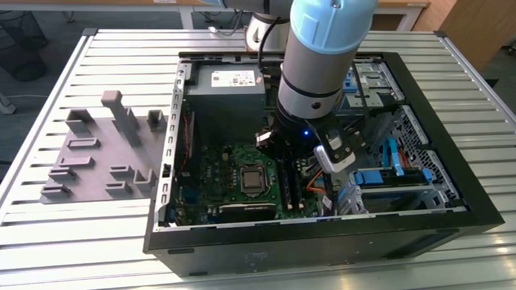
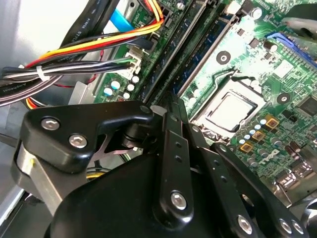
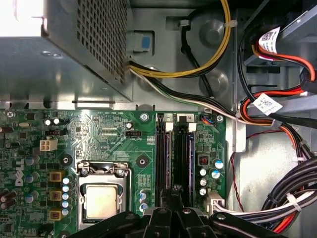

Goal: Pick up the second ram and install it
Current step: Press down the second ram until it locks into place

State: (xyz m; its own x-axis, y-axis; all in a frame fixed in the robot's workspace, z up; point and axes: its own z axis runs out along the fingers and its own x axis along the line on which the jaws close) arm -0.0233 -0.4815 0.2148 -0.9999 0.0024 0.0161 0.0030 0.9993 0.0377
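Observation:
Two long dark ram sticks stand side by side in neighbouring slots on the green motherboard (image 3: 114,134), one (image 3: 165,158) nearer the processor socket and one (image 3: 184,158) nearer the cables. I cannot tell which of them is the second ram. My gripper (image 3: 174,192) is down inside the computer case with its fingers together. Its tip is at the top edges of the two sticks near one end, roughly between them. In the second wrist view the closed fingertips (image 2: 171,101) hang right over the same slots. In the exterior view the gripper (image 1: 289,158) is low beside the slots (image 1: 293,184).
The grey fixture (image 1: 96,157) with upright blocks lies outside the case on the exterior view's left. The power supply (image 1: 226,103) stands close behind my wrist. Bundled cables (image 3: 287,198) and drive cages (image 1: 395,181) crowd the far side of the slots. The processor socket (image 3: 101,201) is beside them.

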